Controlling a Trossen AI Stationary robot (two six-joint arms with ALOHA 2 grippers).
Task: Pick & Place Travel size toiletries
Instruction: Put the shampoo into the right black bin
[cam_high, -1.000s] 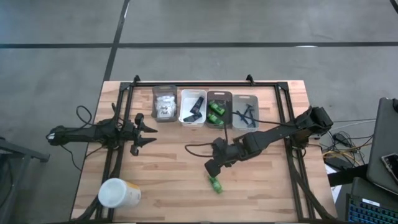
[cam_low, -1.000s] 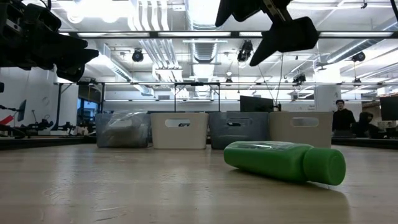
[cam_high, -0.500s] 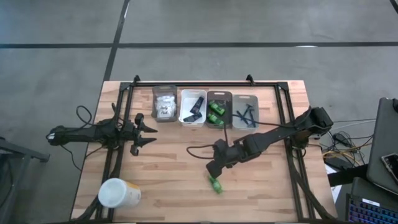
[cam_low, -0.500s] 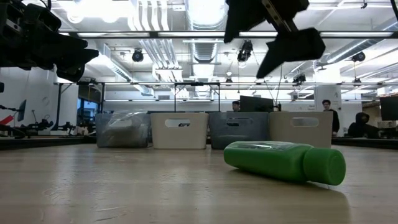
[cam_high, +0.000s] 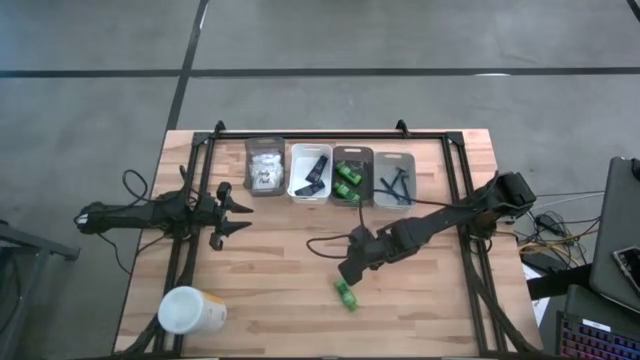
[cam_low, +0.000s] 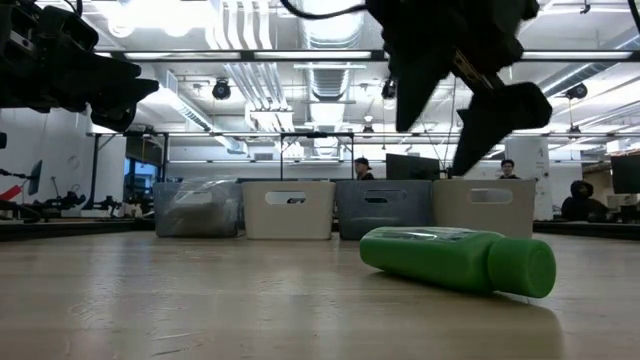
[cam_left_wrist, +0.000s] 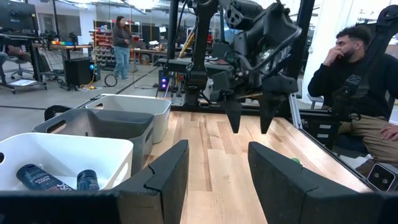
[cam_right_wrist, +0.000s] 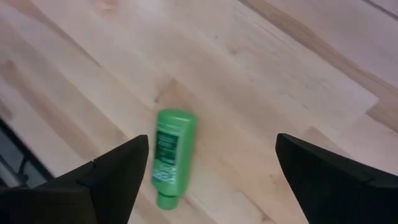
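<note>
From above, a green bottle (cam_high: 346, 296) was seen lying on the table (cam_high: 280, 300), just below the right gripper (cam_high: 349, 272), whose fingers were spread. The left gripper (cam_high: 240, 215) was held spread and empty near the bins (cam_high: 330, 175). At table level, the bottle (cam_low: 458, 260) lay on its side beneath the right gripper (cam_low: 470, 105). Through the right wrist, the bottle (cam_right_wrist: 170, 155) was framed between spread fingers (cam_right_wrist: 118, 171).
</note>
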